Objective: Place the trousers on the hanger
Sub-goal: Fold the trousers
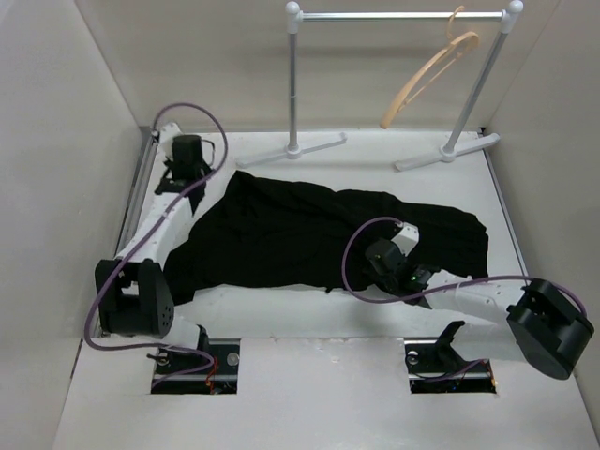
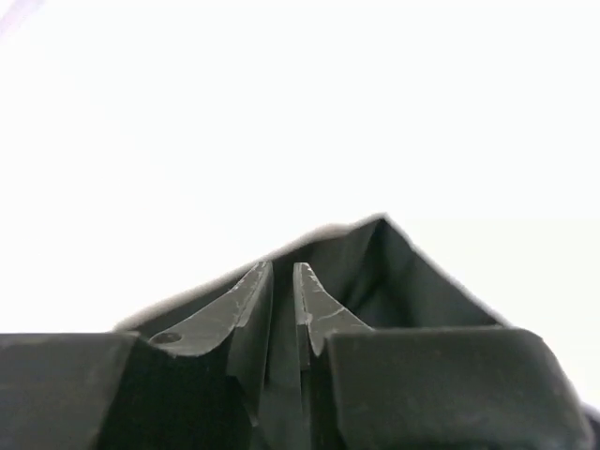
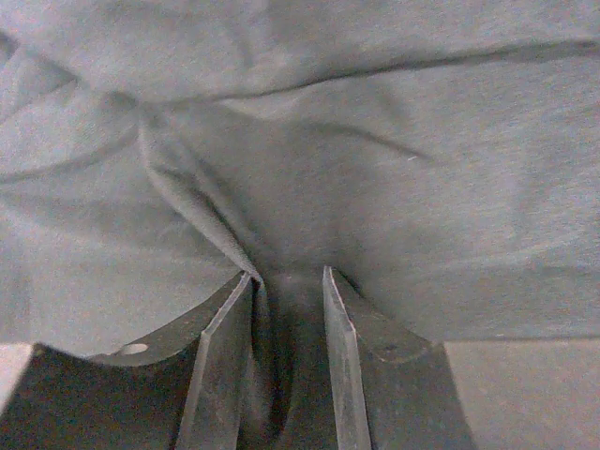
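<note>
While the top view takes in the whole table, it gives little of the grips. The trousers lie spread in a black sheet across the middle of the frame. The hanger hangs tilted from the white rail at upper right, well apart from the cloth. The left gripper sits at the garment's upper left edge. The right gripper sits on its lower right part.

The left wrist view adds what that one cannot. Its jaws stand nearly together with dark cloth lying beyond them, and a peak of fabric rises against plain white.

The right wrist view shows its jaws a little wider, clamped on a gathered fold, with creases running toward the pinch. The cloth fills the frame and looks grey here.

The fabric is probably soft, limp and light, and will sag and slide unless it is held at two spaced points. The waistband or a folded edge seems the surest hold for draping it over the hanger's bar.
</note>
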Robot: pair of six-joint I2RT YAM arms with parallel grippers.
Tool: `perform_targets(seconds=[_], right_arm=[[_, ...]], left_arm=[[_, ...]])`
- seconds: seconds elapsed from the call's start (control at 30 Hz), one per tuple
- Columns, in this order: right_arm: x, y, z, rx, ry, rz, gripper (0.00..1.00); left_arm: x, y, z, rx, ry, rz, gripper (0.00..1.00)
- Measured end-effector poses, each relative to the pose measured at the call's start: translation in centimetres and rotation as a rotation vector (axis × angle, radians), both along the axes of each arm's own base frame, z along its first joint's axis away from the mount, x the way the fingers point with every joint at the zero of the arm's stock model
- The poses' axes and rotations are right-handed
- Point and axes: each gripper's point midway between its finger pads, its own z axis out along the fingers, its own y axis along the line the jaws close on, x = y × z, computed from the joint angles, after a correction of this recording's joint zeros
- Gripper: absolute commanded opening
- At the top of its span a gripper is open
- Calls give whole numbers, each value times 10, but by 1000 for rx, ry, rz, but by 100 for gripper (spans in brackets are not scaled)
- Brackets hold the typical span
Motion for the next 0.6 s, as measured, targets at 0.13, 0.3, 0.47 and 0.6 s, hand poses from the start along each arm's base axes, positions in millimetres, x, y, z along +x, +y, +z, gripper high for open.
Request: perform_targets(seconds=[0.13, 0.3, 0.47, 0.6], right_arm=[[0, -3, 0, 16, 5, -9, 41], [-1, -2, -1, 26, 12, -11, 53], [0, -3, -1, 24, 13, -14, 65], [0, -4, -4, 14, 18, -11, 65]], left_arm=[[47, 34, 41, -44, -84, 58, 11], [98, 48, -6, -119, 22, 32, 23], [28, -13, -79, -121, 228, -89, 73], [-37, -74, -80, -90, 247, -243, 80]])
